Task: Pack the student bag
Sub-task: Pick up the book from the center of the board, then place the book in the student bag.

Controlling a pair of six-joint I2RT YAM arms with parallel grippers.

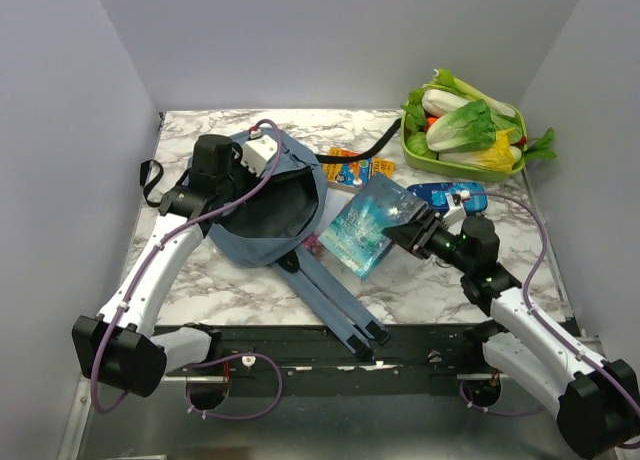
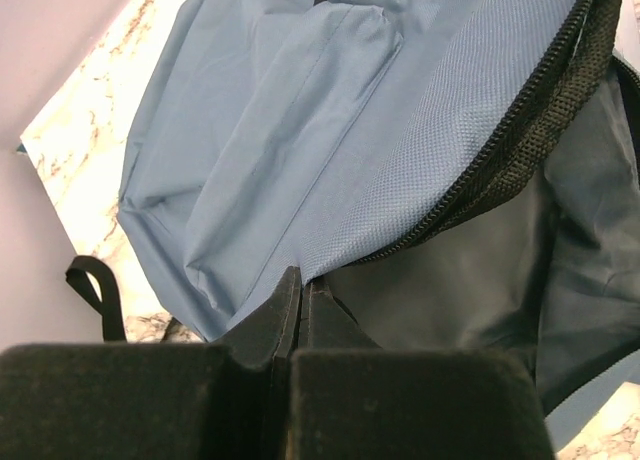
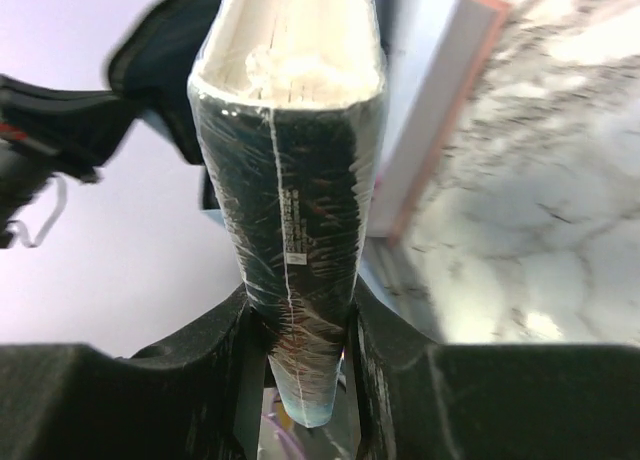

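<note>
2 arms, same build: left arm point(image 1: 165, 255), right arm point(image 1: 535, 330). White shells on long links, black housings at joints, bulky black bases. 1 lilac cable point(image 1: 546, 248) runs loosely along each. White boxy module point(image 1: 262, 158) on left wrist. Left pincer point(image 2: 298, 285) and right pincer point(image 3: 300, 325): broad matte black fingers point(image 2: 420, 400), felt-like surface

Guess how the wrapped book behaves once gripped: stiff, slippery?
Likely stiff: the book juts from the right gripper without sagging. Its glossy plastic wrap looks slippery, so it could creep between the pads.
</note>
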